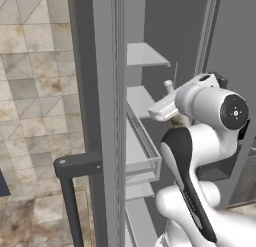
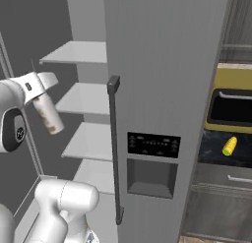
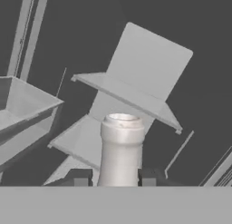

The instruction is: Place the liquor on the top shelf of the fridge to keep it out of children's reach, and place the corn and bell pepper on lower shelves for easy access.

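step: liquor to top shelf | pincer [image 3: 111,177] clamped on liquor [image 2: 47,114], held tilted inside open fridge [image 2: 167,65] | top shelf [image 2: 78,52] at 1 o'clock, higher | advice: lift above shelf edge, level bottle, set down upright

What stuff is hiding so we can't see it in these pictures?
- The liquor: in the left base view the arm covers its middle.
- Its body, hand view: cut off at the bottom edge between the fingers.
- The corn: tiny in the right base view, so its kernels are hard to make out.
- The fridge: its closed door hides that side's inside.
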